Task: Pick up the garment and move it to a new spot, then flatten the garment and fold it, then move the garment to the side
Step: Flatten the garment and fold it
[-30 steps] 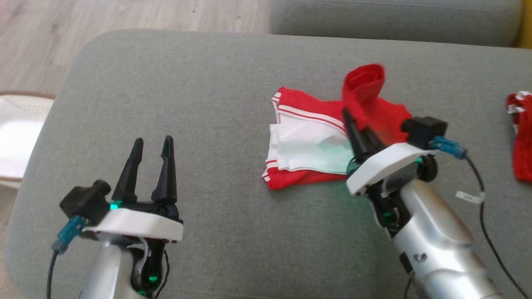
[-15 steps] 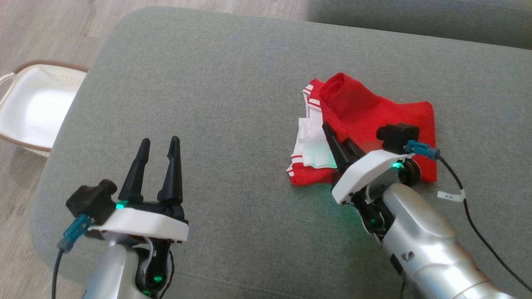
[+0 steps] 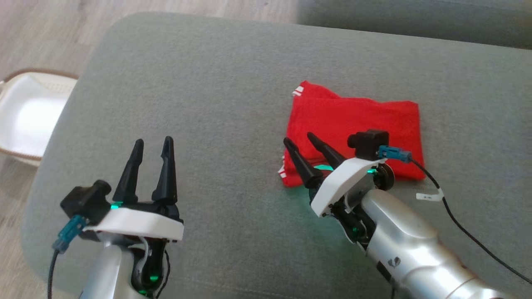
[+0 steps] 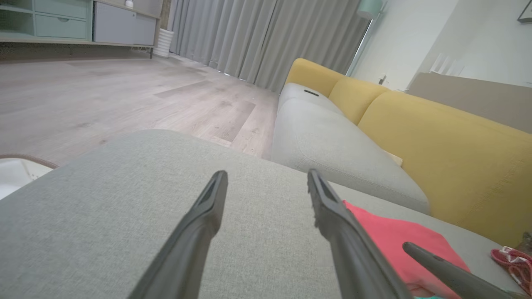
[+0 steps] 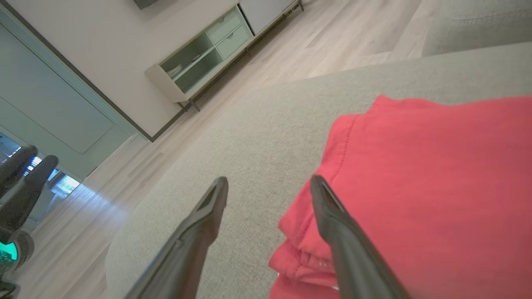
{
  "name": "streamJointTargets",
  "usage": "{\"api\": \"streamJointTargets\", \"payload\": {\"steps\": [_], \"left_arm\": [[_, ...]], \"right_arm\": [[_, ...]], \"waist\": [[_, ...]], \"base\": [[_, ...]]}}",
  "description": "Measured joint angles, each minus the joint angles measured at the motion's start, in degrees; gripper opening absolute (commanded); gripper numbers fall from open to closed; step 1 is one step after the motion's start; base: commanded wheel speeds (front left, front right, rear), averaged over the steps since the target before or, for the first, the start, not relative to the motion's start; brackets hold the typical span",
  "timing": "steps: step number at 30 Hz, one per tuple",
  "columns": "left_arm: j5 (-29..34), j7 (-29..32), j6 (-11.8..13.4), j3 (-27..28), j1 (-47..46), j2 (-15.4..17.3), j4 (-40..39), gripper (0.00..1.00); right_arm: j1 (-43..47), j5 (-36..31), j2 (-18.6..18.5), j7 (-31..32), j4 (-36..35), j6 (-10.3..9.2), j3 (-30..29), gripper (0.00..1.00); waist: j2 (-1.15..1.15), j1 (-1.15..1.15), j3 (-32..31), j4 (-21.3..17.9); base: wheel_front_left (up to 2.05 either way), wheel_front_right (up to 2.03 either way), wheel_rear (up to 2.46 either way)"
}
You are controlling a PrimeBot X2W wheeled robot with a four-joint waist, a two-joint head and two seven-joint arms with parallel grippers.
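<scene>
While its two dark fingers (image 3: 299,162) stand spread apart with nothing caught between them, the right claw (image 3: 299,138) hovers at the near left edge of the garment (image 3: 353,124). In the right wrist view one finger lies over the red hem and the other over bare grey fabric; whether either touches the cloth I cannot tell. The garment is red and folded into a rough rectangle, lying flat on the grey cushion (image 3: 208,83) right of its middle. A sliver of white striping peeks out at its far left corner and another at its near left corner. Stacked layers show along the folded edge closest to the claw. A thin black cable (image 3: 465,232) trails from the right wrist across the cushion just past the garment's near right corner. Well apart to the left, the left claw (image 3: 153,141) is likewise spread and empty, poised above bare cushion with its fingers pointing away from the robot. Off the cushion's left edge a white basket (image 3: 25,116) sits on the wooden floor (image 3: 41,33). The left wrist view adds a yellow sofa back (image 4: 436,137) beyond a second grey seat, grey curtains (image 4: 257,37) behind that, and a small red-and-white cloth (image 4: 513,259) near the cushion's far right end.
</scene>
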Motion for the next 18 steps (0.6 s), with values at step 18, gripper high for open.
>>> {"api": "streamJointTargets", "payload": {"steps": [18], "left_arm": [[1.2, 0.0, 0.0, 1.8, 0.0, 0.0, -3.0, 1.0]], "right_arm": [[-1.6, -19.3, -5.7, -6.6, -2.1, 0.0, -17.8, 1.0]], "waist": [[0.0, 0.0, -2.2, -11.1]], "base": [[0.0, 0.0, 0.0]]}}
